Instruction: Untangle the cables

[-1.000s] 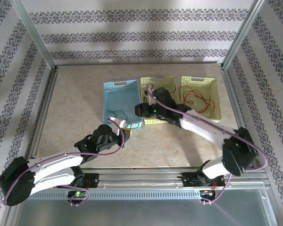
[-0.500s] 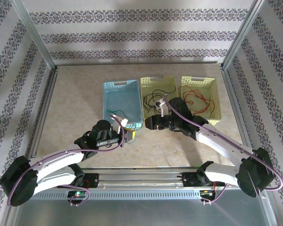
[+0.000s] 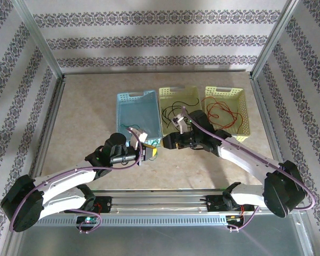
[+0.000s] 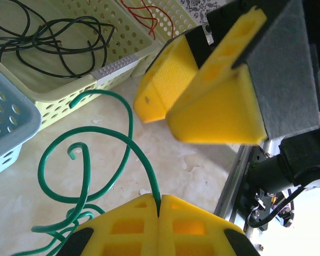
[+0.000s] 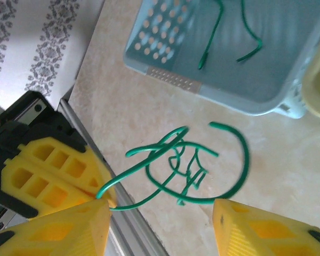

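Holding the green cable (image 4: 130,122), hanging in loops above the table just outside the blue basket (image 5: 170,79), clamped in the left gripper (image 4: 159,213), lower the parted right gripper (image 5: 161,216) over one loop, pinch, draw away slowly.

The left arm (image 3: 64,178) lies low, reaching from its base up and to the right. The left tool (image 3: 151,152) points right. Its jaws are fully closed and pinch the green cable (image 4: 131,128) at the seam between the yellow fingers (image 4: 144,213). The right arm (image 3: 245,157) folds at the elbow on the far right, and its forearm reaches back to the left. The right tool (image 3: 167,142) points left, tip near the left tool but apart from it. Its jaws stand partly open, yellow fingers (image 5: 69,229) spread.
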